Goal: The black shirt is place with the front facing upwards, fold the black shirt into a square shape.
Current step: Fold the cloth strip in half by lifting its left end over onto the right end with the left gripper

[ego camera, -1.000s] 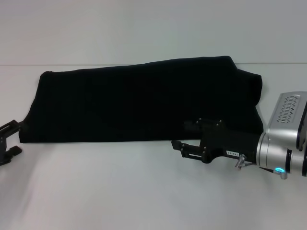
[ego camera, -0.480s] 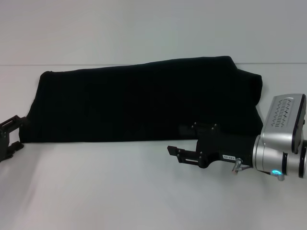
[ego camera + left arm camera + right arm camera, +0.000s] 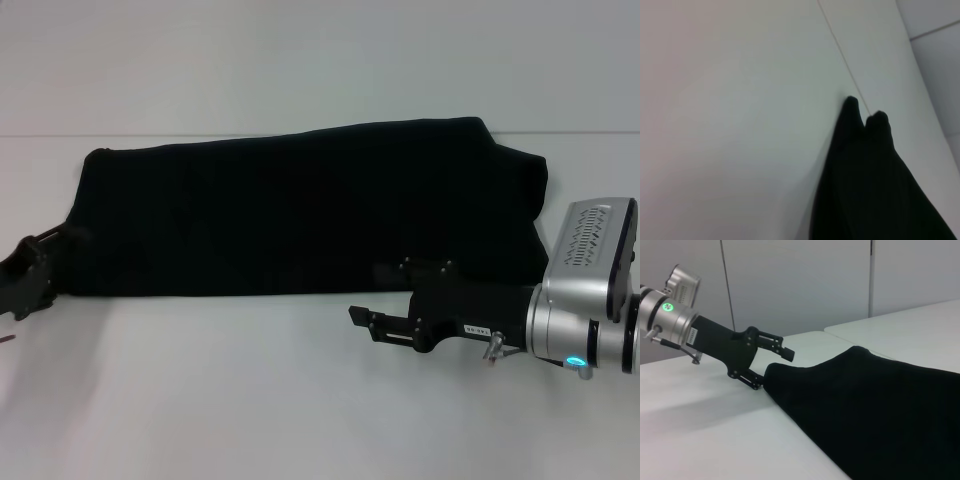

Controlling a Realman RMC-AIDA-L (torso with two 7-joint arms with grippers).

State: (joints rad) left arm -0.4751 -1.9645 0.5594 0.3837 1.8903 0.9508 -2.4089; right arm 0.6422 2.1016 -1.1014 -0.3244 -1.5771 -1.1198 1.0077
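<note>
Left end of the folded strip is being taken

The black shirt (image 3: pixel 300 210) is spread as a long band on the bench (image 3: pixel 300 400). The left hand (image 3: pixel 28 280), at nine o'clock, is opened around its end; both layers should be pinched. The right hand (image 3: pixel 375 318) is held open at five o'clock.

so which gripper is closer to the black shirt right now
The left. The left gripper is open at the black shirt's left end, its fingers around the edge. The right gripper hovers open just off the near edge.
</note>
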